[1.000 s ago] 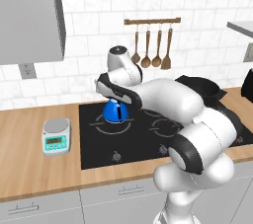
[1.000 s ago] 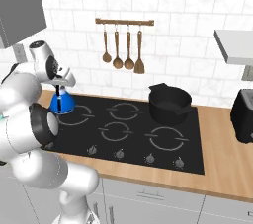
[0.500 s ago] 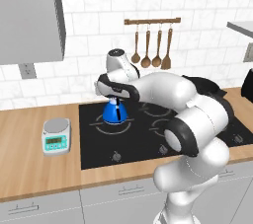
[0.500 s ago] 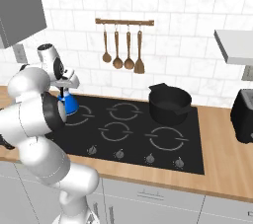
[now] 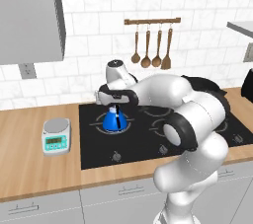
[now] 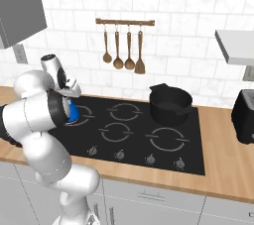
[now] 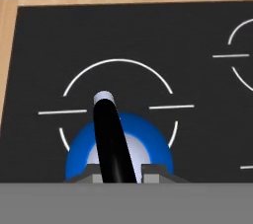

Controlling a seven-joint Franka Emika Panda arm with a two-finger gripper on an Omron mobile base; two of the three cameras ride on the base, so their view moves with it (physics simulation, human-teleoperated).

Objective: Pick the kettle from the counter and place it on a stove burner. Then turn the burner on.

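The small glossy blue cone-shaped kettle (image 5: 113,120) with a black arched handle sits over the thin grey broken-circle burner ring (image 7: 120,65) at the rear left of the smooth black glass cooktop (image 6: 193,157); whether its base touches the glass is unclear. The two-finger gripper (image 7: 121,172) is clamped on the handle. The cooktop shows four rings, a black pot (image 6: 170,104), the grained wooden counter (image 5: 29,164), one small scale (image 5: 56,136) and four wooden utensils (image 6: 123,45).

In the right base view the arm's white elbow covers most of the kettle (image 6: 73,112). In the hand view the kettle's near side is cut off at the bottom, and its black handle (image 7: 112,141) hides the lid knob. The stove knobs (image 5: 116,156) are too small to read.
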